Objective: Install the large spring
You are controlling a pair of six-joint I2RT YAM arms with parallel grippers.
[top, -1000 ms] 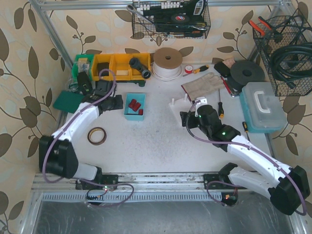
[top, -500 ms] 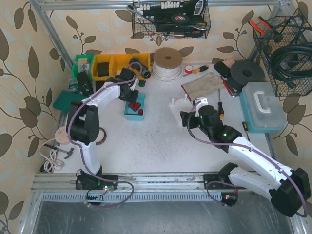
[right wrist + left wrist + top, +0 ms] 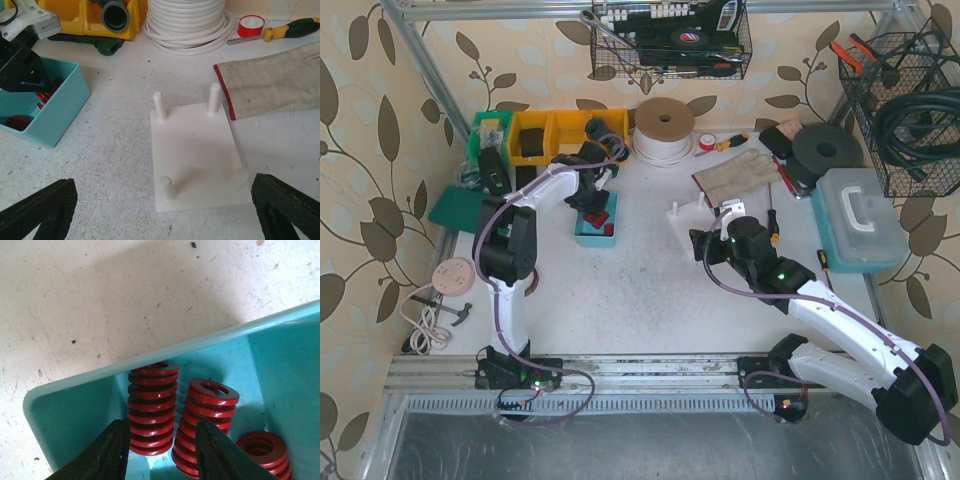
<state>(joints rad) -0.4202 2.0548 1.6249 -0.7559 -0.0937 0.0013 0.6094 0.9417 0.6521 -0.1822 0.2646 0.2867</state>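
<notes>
Now the left gripper (image 3: pixel 160 452) hangs in the bin (image 3: pixel 65 415), jaws spread astride a tall spring (image 3: pixel 152 405) standing against the bin's wall, seemingly to pinch it, while the right gripper (image 3: pixel 162 200), also agape, waits over the peg plate (image 3: pixel 195 150) right of the bin.

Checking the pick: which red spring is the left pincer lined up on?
The leftmost spring in the left wrist view, by the teal bin's corner: it stands between the open left pincer's fingers; the other two springs sit further right.
</notes>
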